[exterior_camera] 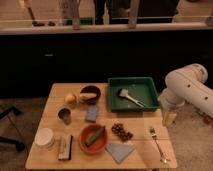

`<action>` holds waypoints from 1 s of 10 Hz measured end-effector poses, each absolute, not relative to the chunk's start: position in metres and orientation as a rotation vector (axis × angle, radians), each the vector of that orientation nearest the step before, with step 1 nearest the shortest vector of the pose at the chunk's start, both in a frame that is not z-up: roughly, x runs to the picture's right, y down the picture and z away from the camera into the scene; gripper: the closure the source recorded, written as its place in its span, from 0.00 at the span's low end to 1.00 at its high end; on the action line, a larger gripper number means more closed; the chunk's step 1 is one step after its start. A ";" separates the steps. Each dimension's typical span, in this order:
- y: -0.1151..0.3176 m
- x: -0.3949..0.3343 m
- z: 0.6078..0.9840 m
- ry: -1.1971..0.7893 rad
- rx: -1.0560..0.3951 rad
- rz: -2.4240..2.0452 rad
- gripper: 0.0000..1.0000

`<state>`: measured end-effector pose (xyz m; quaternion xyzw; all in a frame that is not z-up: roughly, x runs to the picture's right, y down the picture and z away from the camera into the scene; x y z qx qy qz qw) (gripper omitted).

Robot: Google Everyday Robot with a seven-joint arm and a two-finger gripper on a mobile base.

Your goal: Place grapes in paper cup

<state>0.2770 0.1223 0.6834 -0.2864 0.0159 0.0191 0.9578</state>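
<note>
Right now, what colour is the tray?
Green tray, shown in the camera view; the end effector hangs right of the table.

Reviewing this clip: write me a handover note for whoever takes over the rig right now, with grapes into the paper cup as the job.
Gripper: open and empty, hanging just off the right edge of the table, below the green tray.
Grapes: on the table, front centre-right, just right of the orange bowl.
Paper cup: upright at the front-left corner, no grapes in it.
Done: nothing yet.
Left: reach the grapes, grasp, carry them left to the cup, release.
</note>
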 end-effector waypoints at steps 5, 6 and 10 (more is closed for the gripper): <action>0.143 0.254 0.685 0.007 -0.597 0.017 0.20; 0.146 0.250 0.687 0.004 -0.597 0.007 0.20; 0.158 0.206 0.694 -0.027 -0.608 -0.014 0.20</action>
